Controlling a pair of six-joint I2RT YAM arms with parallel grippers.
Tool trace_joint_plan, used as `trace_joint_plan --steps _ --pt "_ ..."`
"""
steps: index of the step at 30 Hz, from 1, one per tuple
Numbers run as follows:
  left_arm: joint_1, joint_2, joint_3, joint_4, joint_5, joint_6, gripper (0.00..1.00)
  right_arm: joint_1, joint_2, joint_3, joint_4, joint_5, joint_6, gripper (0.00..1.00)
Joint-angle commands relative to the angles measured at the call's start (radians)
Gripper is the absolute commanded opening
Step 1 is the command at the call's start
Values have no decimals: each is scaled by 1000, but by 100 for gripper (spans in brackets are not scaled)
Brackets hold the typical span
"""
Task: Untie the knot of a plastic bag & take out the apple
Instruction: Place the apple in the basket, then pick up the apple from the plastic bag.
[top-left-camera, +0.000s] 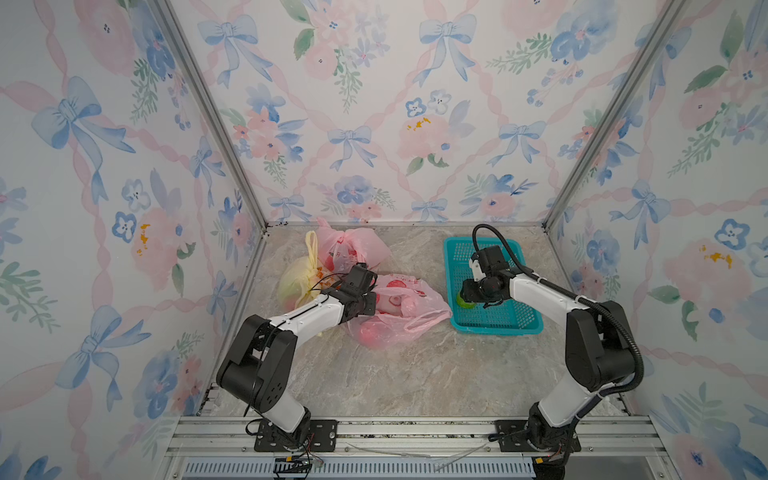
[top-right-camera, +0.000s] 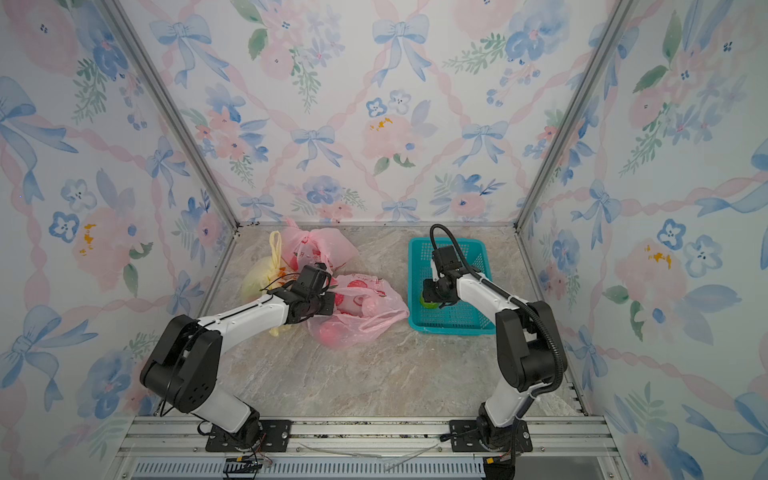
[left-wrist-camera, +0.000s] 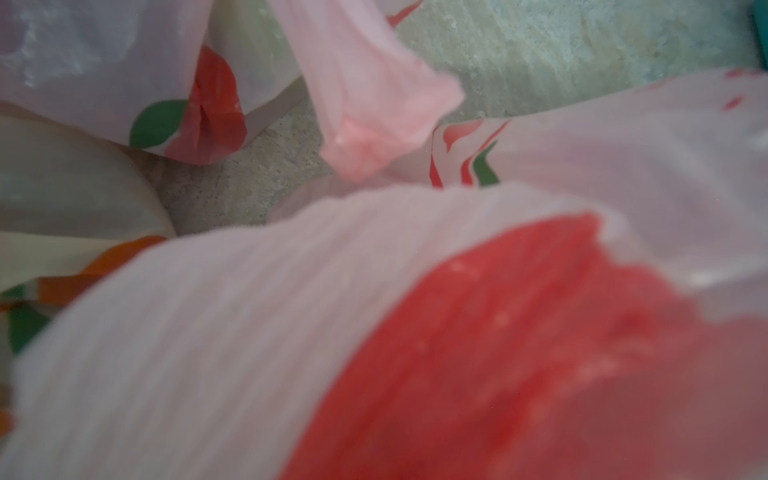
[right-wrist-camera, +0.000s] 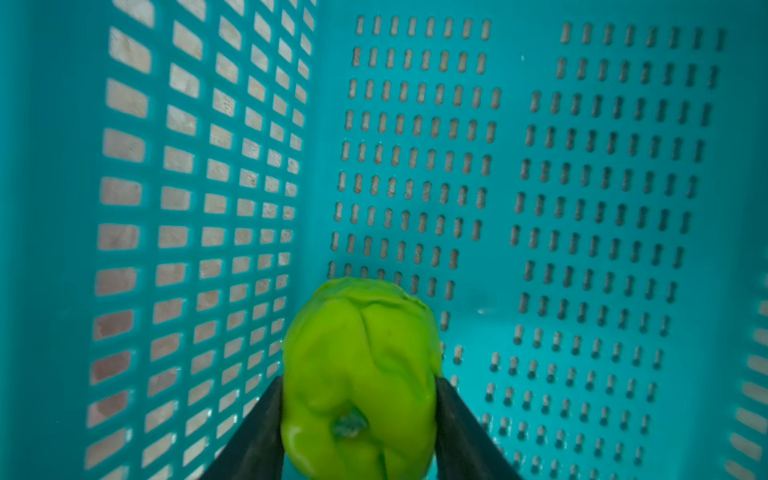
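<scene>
1. On the marble tabletop (top-left-camera: 395, 374), in both top views, three bags lie toward the back: a yellow bag (top-left-camera: 297, 282), a pink bag at the rear (top-left-camera: 353, 245), and a nearer pink bag (top-left-camera: 399, 309) with loose handles spread flat, so its knot looks undone. The left pincer (top-left-camera: 368, 305) sits against this nearer bag. The right pincer (top-left-camera: 467, 297) is down inside the teal basket (top-left-camera: 519, 326) with a green fruit (top-left-camera: 465, 303) under it.

2. In the left wrist view, blurred pink film with a red print (left-wrist-camera: 519, 353) fills the picture. The pincer itself is out of sight; its jaws are together, and whether film is pinched between them I cannot tell.

3. In the right wrist view, the green fruit (right-wrist-camera: 361, 382), a lumpy green bell pepper with its stem dimple showing, sits between the two dark fingers (right-wrist-camera: 253, 436) low over the basket floor (right-wrist-camera: 582, 208). Both fingers touch it; whether they still clamp I cannot tell.

4. Judging by this, one bell pepper is out and nearly delivered; letting go remains, and the other two bags look unopened.
</scene>
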Motion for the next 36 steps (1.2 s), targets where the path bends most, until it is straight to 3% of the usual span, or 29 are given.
trace_joint_plan --steps 1,5,12,17,23,32,36 --pt "-4 -1 -10 -26 17 23 0 3 -36 1 -15 -2 -34 65" --pt "-4 -39 -24 -4 48 49 0 64 -182 0 -8 -8 -111 76" --pt "18 -74 -31 26 135 64 0 219 -316 87 -60 -152 -216 82" --pt "26 -111 -52 26 183 44 0 364 -204 165 -67 -306 -211 58" --pt "33 -195 -103 23 244 -3 0 477 11 223 1 -278 -143 57" --pt "38 -219 -133 -52 216 -44 0 498 184 325 47 -189 -67 57" --pt "52 -242 -140 -78 66 -73 31 498 239 346 79 -160 -32 66"
